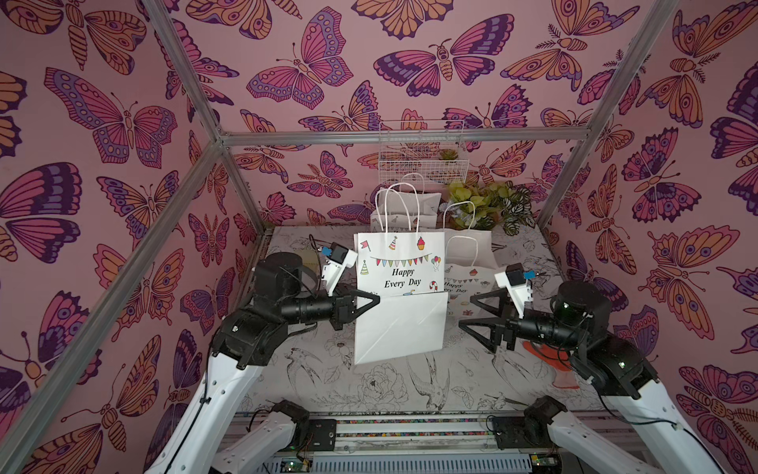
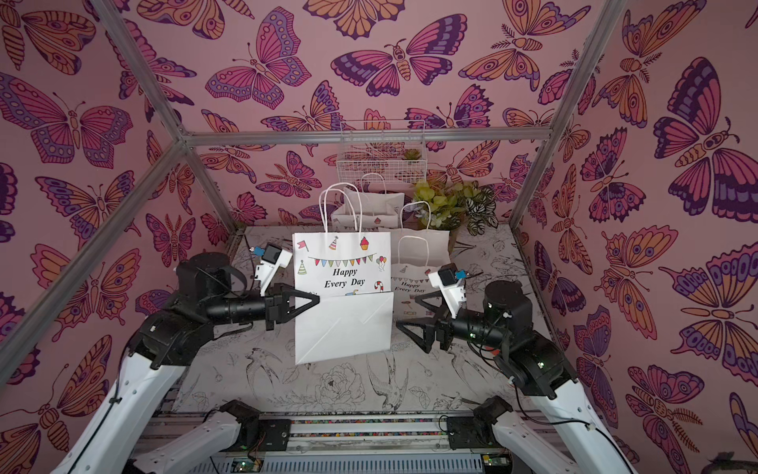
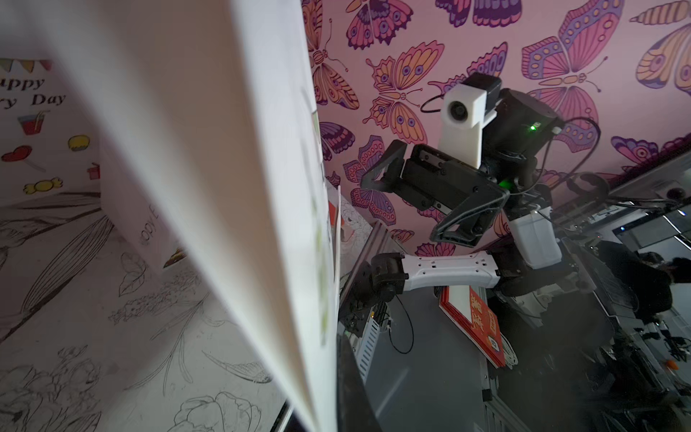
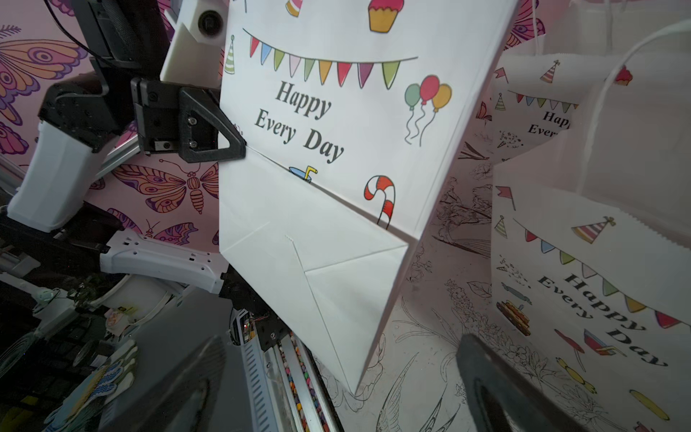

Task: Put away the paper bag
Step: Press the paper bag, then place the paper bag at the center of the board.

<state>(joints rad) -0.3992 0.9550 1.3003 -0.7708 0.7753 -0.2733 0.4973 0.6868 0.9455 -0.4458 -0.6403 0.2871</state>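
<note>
Paper bag [image 1: 400,287] [image 2: 342,287]: white, folded flat, printed "Happy Every Day" under coloured bunting. It is upright over the middle of the table with its handles up and its base flap folded against the front.
Left gripper [image 1: 377,301] [image 2: 318,298]: fingers pinched tight on the bag's left edge, right where the base flap ends.
Right gripper [image 1: 466,310] [image 2: 407,311]: fingers spread wide and holding nothing, just right of the bag's right edge and apart from it.
Second bag [image 1: 467,262]: same print, right of the held bag and farther back, handles up.
Third bag [image 1: 406,205]: behind both, close to the far wall.
Table [image 1: 389,381]: pale top covered with black line drawings of birds, leaves and flowers.
Wire basket [image 1: 422,164]: white, on the far wall above the bags, with a small green plant inside.
Plants [image 1: 492,205]: leafy green and striped foliage in the far right corner.
Walls [image 1: 123,123]: pink wallpaper with large purple and orange butterflies on the left, far and right sides.
Frame [image 1: 402,137]: bare aluminium bars along the wall edges.
Rail [image 1: 410,431]: along the near edge, between the two arm bases.
</note>
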